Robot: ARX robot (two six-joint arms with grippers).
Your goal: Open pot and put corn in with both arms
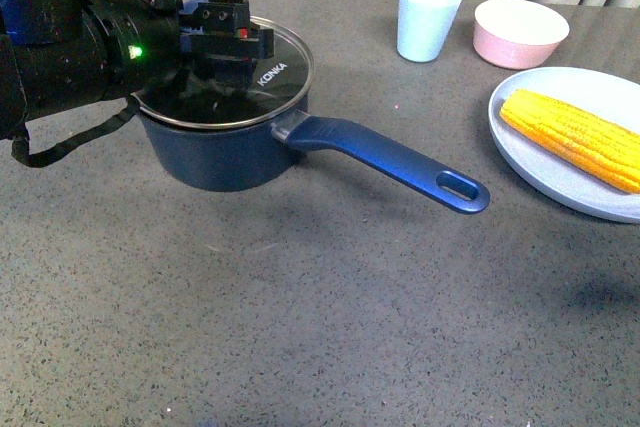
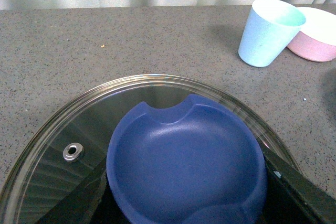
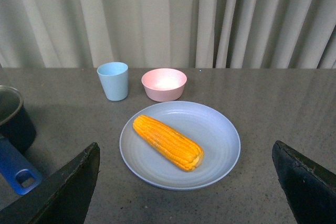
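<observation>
Left pincer [image 1: 228,39] of mine sits on the glass lid [image 1: 285,57], its fingers [image 2: 79,200] clenched against both sides of the blue knob [image 2: 184,166]. The lid lies closed on the pot [image 1: 220,157], whose handle [image 1: 400,162] points toward the plate [image 1: 540,162]. My right pincer [image 3: 184,192] is spread wide, grasping nothing, facing the corn [image 3: 168,142]. The corn lies on that plate, near the pink bowl [image 3: 164,84] and pale blue cup [image 3: 113,81].
</observation>
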